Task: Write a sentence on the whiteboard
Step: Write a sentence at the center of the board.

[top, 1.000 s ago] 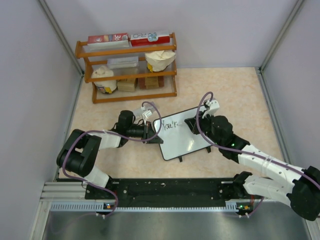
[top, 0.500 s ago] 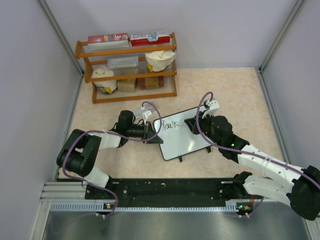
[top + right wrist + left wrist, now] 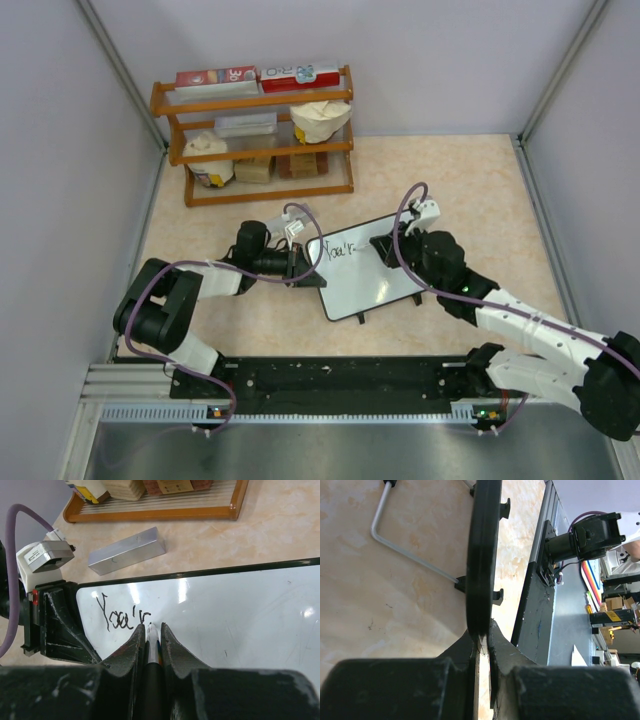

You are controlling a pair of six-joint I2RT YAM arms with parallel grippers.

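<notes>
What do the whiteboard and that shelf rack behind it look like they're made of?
The whiteboard: glossy white coated panel, showing light glare, in a thin black frame, probably plastic. The shelf rack: looks like orange-brown varnished wood, with smooth rails.

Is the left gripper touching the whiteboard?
Touching. Left wrist view: the left gripper pinches the whiteboard by its black frame edge, no gap.
</notes>
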